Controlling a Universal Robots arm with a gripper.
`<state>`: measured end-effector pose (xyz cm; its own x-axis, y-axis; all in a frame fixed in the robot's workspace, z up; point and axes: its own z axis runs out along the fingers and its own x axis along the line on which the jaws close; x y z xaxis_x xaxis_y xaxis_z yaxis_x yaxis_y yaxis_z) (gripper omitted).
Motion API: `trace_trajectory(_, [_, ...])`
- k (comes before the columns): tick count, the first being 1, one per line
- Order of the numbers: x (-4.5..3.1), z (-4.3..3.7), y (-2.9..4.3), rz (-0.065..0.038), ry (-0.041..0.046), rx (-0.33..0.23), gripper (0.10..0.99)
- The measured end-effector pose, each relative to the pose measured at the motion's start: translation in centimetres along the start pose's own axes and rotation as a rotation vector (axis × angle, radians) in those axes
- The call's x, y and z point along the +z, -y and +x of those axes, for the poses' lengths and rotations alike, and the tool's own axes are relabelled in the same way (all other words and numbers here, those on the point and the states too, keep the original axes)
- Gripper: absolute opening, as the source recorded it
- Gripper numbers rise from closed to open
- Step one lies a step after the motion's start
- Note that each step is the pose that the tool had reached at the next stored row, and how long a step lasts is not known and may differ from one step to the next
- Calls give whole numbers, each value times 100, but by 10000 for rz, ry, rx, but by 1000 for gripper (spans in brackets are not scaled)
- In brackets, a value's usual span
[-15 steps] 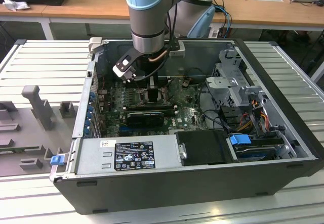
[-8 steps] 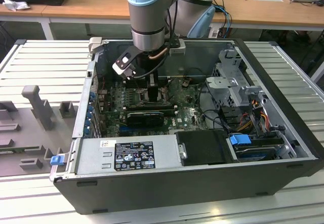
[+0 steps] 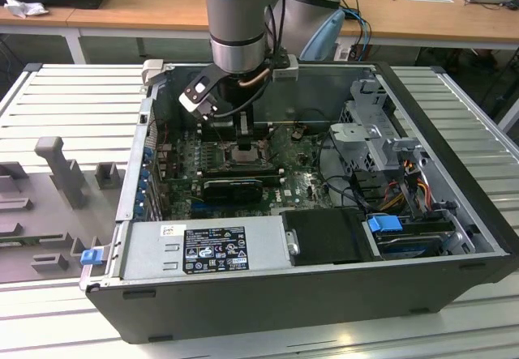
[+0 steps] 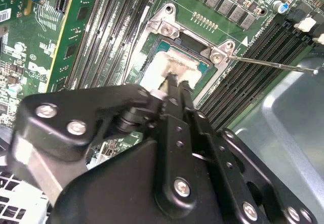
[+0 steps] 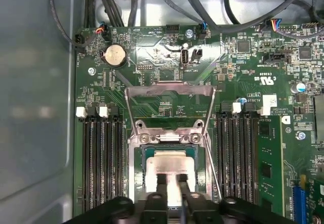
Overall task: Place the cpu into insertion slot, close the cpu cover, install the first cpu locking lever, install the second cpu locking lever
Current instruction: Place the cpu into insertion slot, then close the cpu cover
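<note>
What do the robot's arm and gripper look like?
The arm is a thick silver-grey tube with a light blue joint cap. At its wrist sit a small black-and-white block and a copper-coloured cable in a loop. The gripper is matt black, built from rounded plates joined by silver screws.

- One cpu (image 5: 172, 166) is resting in one insertion slot (image 5: 148, 157)
- One cpu cover (image 5: 169, 86) is standing open
- One gripper (image 5: 172, 178) is hanging from one arm (image 3: 239, 19)
- Two screws (image 5: 140, 139) are showing at the cpu cover's hinge
- Two banks of memory slots (image 5: 101, 158) are flanking the insertion slot, one on each side
- One coin battery (image 5: 114, 56) is sitting on one green circuit board (image 5: 253, 87)
- One computer case (image 3: 284, 302) is lying open, and two blue tabs (image 3: 91, 255) are showing on it
</note>
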<state>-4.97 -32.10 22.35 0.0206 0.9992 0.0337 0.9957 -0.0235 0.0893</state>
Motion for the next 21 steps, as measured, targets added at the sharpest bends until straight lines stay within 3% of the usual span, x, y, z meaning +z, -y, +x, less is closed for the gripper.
trace_trajectory(2, [-14, 0, -1, 0, 1, 3, 106])
trace_trajectory(7, [-36, 1, -3, 0, 1, 5, 106])
trace_trajectory(14, [-150, 5, -13, 0, 2, 12, 106])
trace_trajectory(21, [-151, -4, -67, 3, -25, 19, 106])
